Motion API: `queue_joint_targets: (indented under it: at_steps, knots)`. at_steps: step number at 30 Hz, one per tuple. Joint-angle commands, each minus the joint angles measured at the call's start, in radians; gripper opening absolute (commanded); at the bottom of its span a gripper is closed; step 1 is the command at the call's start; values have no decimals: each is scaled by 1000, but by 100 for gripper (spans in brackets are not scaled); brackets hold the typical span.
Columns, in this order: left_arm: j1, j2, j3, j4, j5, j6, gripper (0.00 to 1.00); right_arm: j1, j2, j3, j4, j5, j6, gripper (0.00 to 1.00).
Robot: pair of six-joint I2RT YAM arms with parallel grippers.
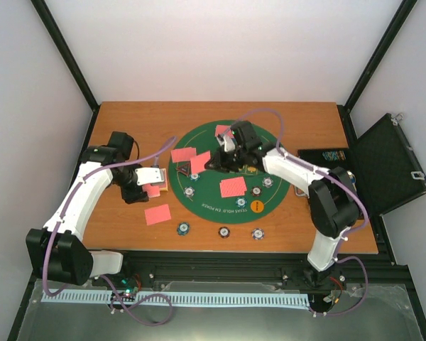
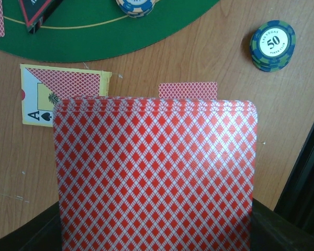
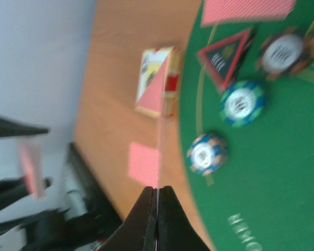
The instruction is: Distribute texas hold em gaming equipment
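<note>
The black case (image 1: pixel 387 163) stands open at 3 o'clock from the mat (image 1: pixel 214 207); I cannot tell what it holds. The case's bottom half lies on the wood between its lid and the mat, its contents too small to read. The yellow card box (image 2: pixel 63 94) lies flat on the wood at the mat's 9 o'clock edge, its inside hidden.

My left gripper (image 1: pixel 154 187) is clamped on the deck (image 2: pixel 154 172), red backs up, just short of that box. The deck hides my fingers from my own camera. My right gripper (image 3: pixel 157 194) has its fingers pressed together on one card (image 3: pixel 159 151), seen edge-on, over the mat's 10 o'clock part.

On the mat lie face-down cards (image 1: pixel 233 187), several chips (image 1: pixel 240 204), the orange button (image 1: pixel 258 206) and the triangular marker (image 3: pixel 225 55). Three chips sit in a row on the wood at 6 o'clock, and a loose card (image 1: pixel 157 214) lies at 8 o'clock. My right arm crosses the mat from 3 o'clock and covers part of its far half.
</note>
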Motion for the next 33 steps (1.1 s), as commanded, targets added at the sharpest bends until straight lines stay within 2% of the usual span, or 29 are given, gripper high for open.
queue_joint_targets:
  at_steps: [1,3,5,7,10,16,22,25,30,33]
  knots:
    - [0,-19,1,12,-12,10,10,12,71,230,-414,381,-396,3]
    - [0,-19,-1,7,-15,5,10,37,116,326,-497,644,-494,3]
    - [0,-23,-5,7,-15,2,10,79,157,367,-501,882,-594,3]
    - [0,-29,-10,9,-11,0,9,140,174,351,-436,1115,-714,3]
    - [-1,-28,-4,5,2,-6,10,199,195,284,-279,1348,-936,3]
    - [0,-27,2,0,-1,-9,10,208,256,222,-100,1413,-1184,3]
    - [0,-26,10,-6,1,-9,10,215,340,207,20,1435,-1311,3]
    - [-1,-26,13,-6,-7,-6,10,215,375,224,33,1421,-1325,3]
    - [-1,-27,22,-6,-11,0,10,228,395,252,-58,1339,-1270,3]
    - [-1,-23,24,-7,-6,-3,10,233,387,254,-102,1339,-1247,11]
